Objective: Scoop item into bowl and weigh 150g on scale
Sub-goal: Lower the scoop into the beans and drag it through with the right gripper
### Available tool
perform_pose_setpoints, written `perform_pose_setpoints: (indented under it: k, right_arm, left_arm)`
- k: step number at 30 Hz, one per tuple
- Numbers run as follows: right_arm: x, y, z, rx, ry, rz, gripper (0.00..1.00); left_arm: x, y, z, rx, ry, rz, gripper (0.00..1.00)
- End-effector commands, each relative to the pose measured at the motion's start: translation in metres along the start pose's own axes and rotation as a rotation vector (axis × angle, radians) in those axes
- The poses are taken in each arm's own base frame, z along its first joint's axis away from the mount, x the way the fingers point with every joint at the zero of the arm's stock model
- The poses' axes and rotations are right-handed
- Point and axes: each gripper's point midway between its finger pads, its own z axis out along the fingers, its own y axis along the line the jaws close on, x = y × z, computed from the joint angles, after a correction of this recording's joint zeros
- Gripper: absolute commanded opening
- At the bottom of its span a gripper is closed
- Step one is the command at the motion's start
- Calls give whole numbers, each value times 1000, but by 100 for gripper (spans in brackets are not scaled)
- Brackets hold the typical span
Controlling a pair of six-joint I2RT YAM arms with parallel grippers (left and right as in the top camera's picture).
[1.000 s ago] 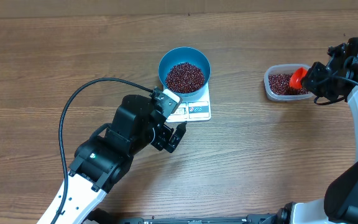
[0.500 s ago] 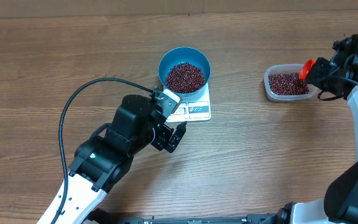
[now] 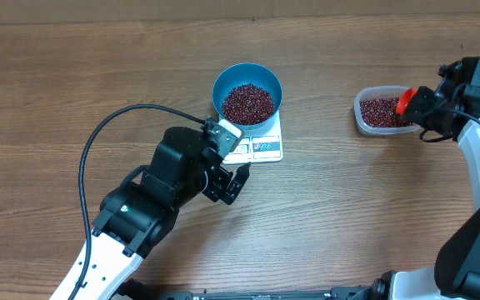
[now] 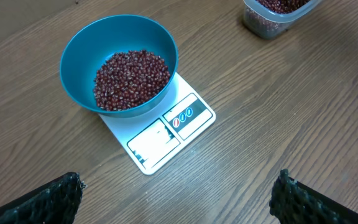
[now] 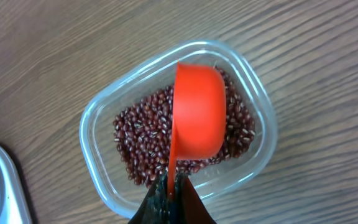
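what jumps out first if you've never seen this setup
The bright blue bowl filled with dark red beans, sitting on the white scale mid-table. Then the red scoop, held by the right gripper over the clear tub of beans at the right.

I'm seeing bright, even light in all three views, with only a soft shadow lying under the blue bowl [image 4: 118,65] and the wooden table [image 3: 57,83] looking matte. The fingertips [image 4: 42,202] of the left gripper [image 4: 176,199] are showing sharp at the bottom corners; the orange scoop [image 5: 197,115] is showing blurred.
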Motion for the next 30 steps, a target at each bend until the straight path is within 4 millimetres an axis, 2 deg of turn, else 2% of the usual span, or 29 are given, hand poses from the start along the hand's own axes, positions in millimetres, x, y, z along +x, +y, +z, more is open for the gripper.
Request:
perform_pose_setpoints:
  k: [1,8,20,30]
  right_arm:
    - [1,7,2,-46,5,-8,4]
    - [4,14,4,-59,12,-20,4]
    - [30,35,27,-93,33,-87,4]
    - [34,35,27,-91,48,-85,4]
  left_arm:
    - [4,0,3,7,12,16,99]
    - [4,0,3,7,12,16,100]
    - [4,0,3,7,12,16,100]
    - [4,0,3,7,11,16,100]
